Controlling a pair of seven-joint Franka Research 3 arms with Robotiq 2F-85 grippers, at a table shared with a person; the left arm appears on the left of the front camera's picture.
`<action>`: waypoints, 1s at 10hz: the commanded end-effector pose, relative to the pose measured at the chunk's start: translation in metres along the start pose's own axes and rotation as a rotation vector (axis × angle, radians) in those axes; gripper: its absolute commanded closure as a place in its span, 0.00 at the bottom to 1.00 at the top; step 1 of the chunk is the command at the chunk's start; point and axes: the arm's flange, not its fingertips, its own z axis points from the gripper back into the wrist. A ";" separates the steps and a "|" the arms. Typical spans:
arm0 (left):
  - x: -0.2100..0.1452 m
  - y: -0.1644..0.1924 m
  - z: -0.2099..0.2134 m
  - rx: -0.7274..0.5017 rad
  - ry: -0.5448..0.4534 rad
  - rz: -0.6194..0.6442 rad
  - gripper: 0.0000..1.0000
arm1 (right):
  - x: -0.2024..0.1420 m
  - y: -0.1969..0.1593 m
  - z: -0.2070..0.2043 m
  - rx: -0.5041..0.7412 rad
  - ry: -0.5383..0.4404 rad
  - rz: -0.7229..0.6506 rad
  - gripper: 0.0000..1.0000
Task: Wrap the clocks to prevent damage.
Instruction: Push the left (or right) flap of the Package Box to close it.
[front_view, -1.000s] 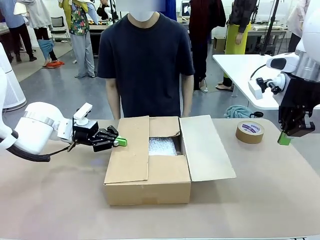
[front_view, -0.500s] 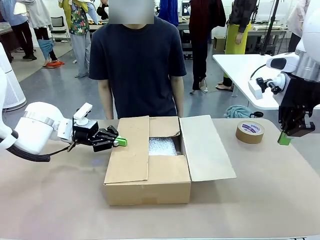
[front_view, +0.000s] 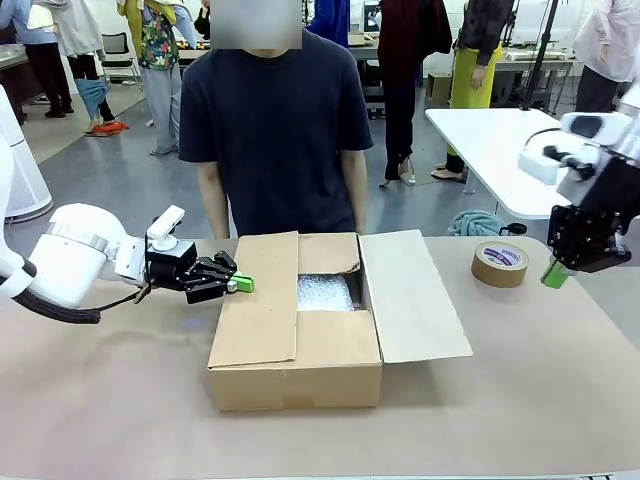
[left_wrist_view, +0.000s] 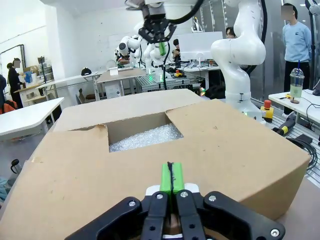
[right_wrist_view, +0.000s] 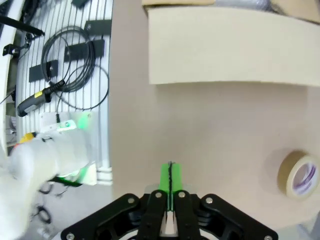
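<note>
Open box (front_view: 296, 372) at desk (front_view: 520, 400) centre.
Left tool (front_view: 241, 284), beside it, and right tool (front_view: 553, 274), near the right edge, are seen fully closed, empty.

Pretty clearly a robotics lab: white workbench (front_view: 480, 145) far right, e-stop button (left_wrist_view: 266, 106) on another table, people (front_view: 400, 70) standing around far behind.

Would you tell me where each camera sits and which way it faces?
Front: between the arms, facing the person across the table; left gripper and right gripper show.
Left wrist: on the left arm, looking along its shut fingers over the box toward the right gripper.
Right wrist: on the right arm, looking down at the table past its shut fingers.
Shared: front and right wrist show the tape.
</note>
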 end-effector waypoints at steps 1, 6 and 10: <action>-0.001 0.000 -0.001 0.000 0.005 -0.001 1.00 | -0.052 -0.049 -0.007 0.106 -0.417 0.111 0.99; -0.001 0.000 -0.001 0.000 0.005 -0.001 1.00 | -0.097 -0.082 -0.079 0.017 -0.603 -0.092 0.99; -0.001 0.000 -0.001 0.000 0.005 -0.001 1.00 | -0.086 -0.083 -0.087 0.060 -0.576 -0.173 0.99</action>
